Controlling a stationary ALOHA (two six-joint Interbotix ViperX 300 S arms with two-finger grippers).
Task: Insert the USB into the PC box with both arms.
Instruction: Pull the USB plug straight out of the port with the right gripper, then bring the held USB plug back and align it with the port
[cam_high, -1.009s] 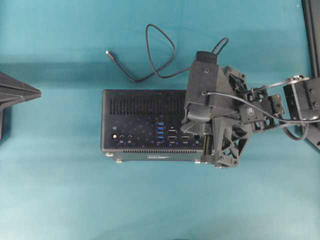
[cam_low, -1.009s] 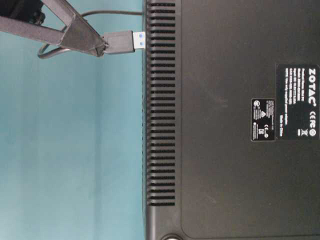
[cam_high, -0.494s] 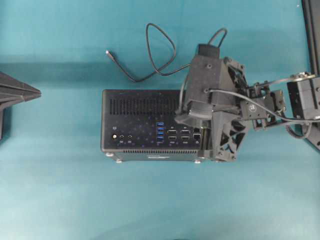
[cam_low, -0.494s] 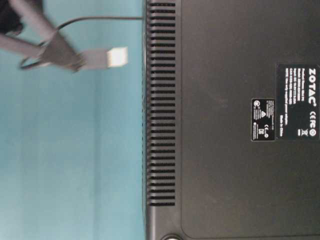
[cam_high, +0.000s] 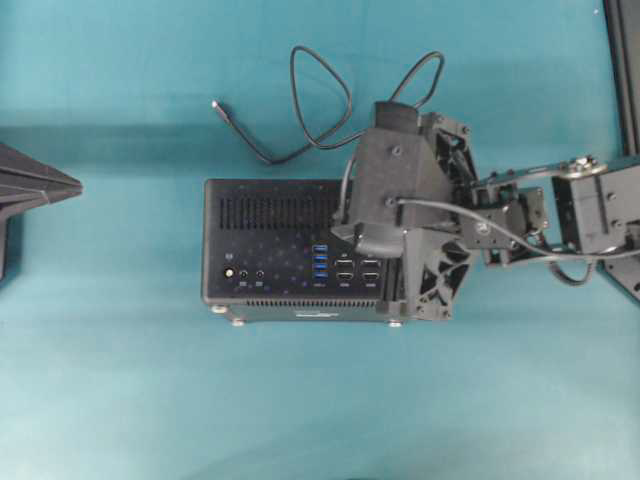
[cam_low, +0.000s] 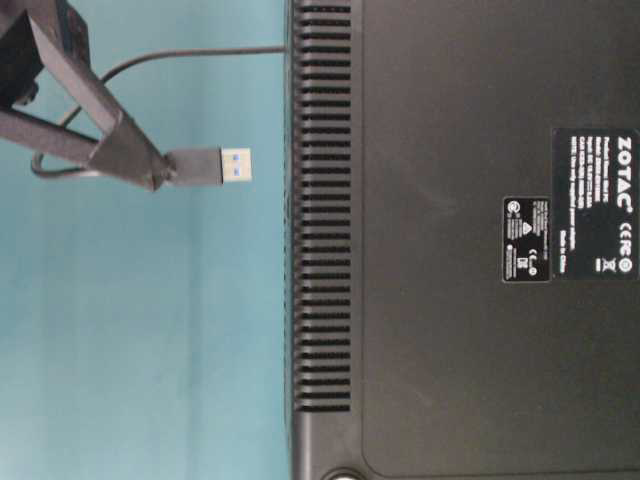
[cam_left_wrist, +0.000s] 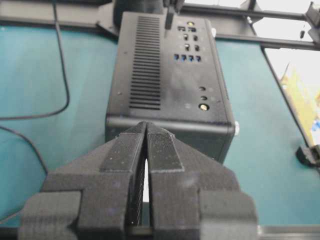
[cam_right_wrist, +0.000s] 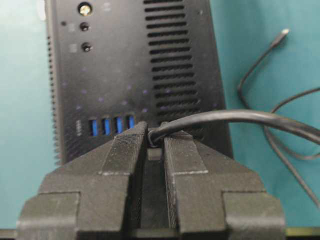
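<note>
The PC box (cam_high: 285, 250) lies on the teal table, its port face up with a column of blue ports (cam_high: 320, 265). My right gripper (cam_low: 160, 172) is shut on the USB's rectangular plug (cam_low: 210, 165), whose blue-tipped end points at the box (cam_low: 450, 250) across a small gap. In the right wrist view the gripper (cam_right_wrist: 156, 137) hangs just beside the blue ports (cam_right_wrist: 110, 125), and the cable (cam_right_wrist: 250, 117) runs off to the right. The cable's loops (cam_high: 310, 100) lie behind the box, ending in a small plug (cam_high: 218, 107). My left gripper (cam_left_wrist: 146, 125) is shut, holds nothing, and stands apart from the box's left end.
The right arm's wrist and camera mount (cam_high: 395, 190) cover the box's right end from above. A black frame rail (cam_high: 625, 70) runs along the far right edge. Slack cable (cam_left_wrist: 62, 65) lies on the table beside the box.
The right gripper has carried the plug leftward over the box's port face. In the table-level view the plug has slid along the box and drawn slightly back from it. The left gripper has not moved.
</note>
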